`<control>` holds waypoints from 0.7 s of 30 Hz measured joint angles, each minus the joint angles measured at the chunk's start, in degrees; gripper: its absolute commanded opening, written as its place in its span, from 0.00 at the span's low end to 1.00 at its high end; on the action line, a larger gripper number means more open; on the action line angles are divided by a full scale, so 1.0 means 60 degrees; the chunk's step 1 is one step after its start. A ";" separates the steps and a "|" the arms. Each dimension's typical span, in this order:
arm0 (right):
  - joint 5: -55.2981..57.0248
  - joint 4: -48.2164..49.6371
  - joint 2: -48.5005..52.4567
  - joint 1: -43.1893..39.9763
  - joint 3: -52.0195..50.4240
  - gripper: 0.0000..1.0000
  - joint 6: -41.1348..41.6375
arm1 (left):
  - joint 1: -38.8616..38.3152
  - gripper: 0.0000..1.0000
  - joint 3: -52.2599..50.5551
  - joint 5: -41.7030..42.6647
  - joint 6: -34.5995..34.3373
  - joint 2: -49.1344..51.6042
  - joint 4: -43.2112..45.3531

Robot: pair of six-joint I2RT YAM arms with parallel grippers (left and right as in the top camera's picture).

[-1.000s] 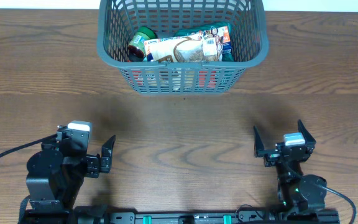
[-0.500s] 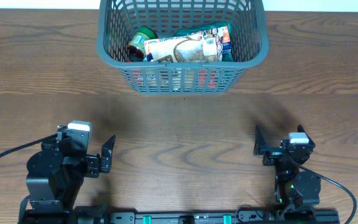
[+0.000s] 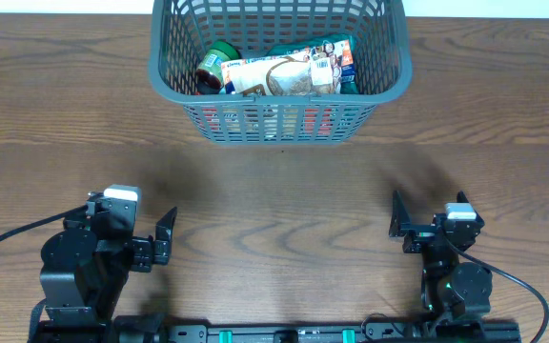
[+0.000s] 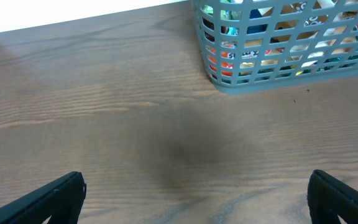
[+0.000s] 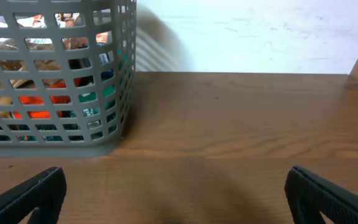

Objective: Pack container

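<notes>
The container [image 3: 274, 122], a dark grey plastic basket with slotted lattice sides and a thick rim, stands at the far edge of the wooden table [image 3: 274, 191], about midway across it and well apart from both arms. Inside it lies a jar with a green lid [image 3: 219, 65] towards the left. Beside the jar, a pale printed packet [image 3: 279, 76] stretches across the middle, and a blue-green packet [image 3: 330, 52] sits by the right wall. Red and orange packaging shows through the slots of the front wall, but what it belongs to cannot be told.

The left gripper [image 4: 197, 196] sits low at the near left of the table. Its two dark fingertips are spread wide at the bottom corners of the left wrist view, with only bare wood between them. It points at the left front corner of the basket [image 4: 278, 79].

The right gripper [image 5: 176, 186] sits at the near right, its jaws likewise wide apart and holding nothing. The right end of the basket [image 5: 48, 140] shows ahead of it, to the left.
</notes>
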 measured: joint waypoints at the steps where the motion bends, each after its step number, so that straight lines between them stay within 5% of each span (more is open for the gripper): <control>1: 0.0000 0.0000 0.0000 0.0000 0.0000 0.99 0.0000 | 0.0000 0.99 0.0000 0.0000 0.0000 0.0000 0.0000; 21: 0.0004 0.0007 0.0000 0.0000 0.0000 0.99 0.0004 | 0.0000 0.99 -0.0426 -0.0025 0.0007 -0.1005 0.0419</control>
